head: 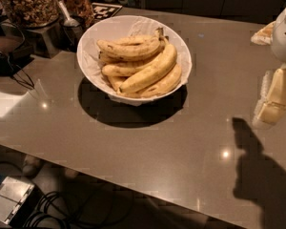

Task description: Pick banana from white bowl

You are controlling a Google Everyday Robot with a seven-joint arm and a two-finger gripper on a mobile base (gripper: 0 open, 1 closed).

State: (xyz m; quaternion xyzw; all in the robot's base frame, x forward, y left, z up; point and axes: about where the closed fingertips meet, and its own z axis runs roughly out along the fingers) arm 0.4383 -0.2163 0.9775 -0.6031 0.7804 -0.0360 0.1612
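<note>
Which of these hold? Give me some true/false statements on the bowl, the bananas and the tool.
1. The bowl stands on the table. True.
2. The banana lies in the bowl, on top of the others. True.
3. The tool is over the bowl, gripping the banana. False: the tool is at the right edge of the view, well apart from the bowl, and the banana is in the bowl.
4. The bowl holds a single banana. False: it holds several.
5. A jar stands behind the bowl to the left. True.
</note>
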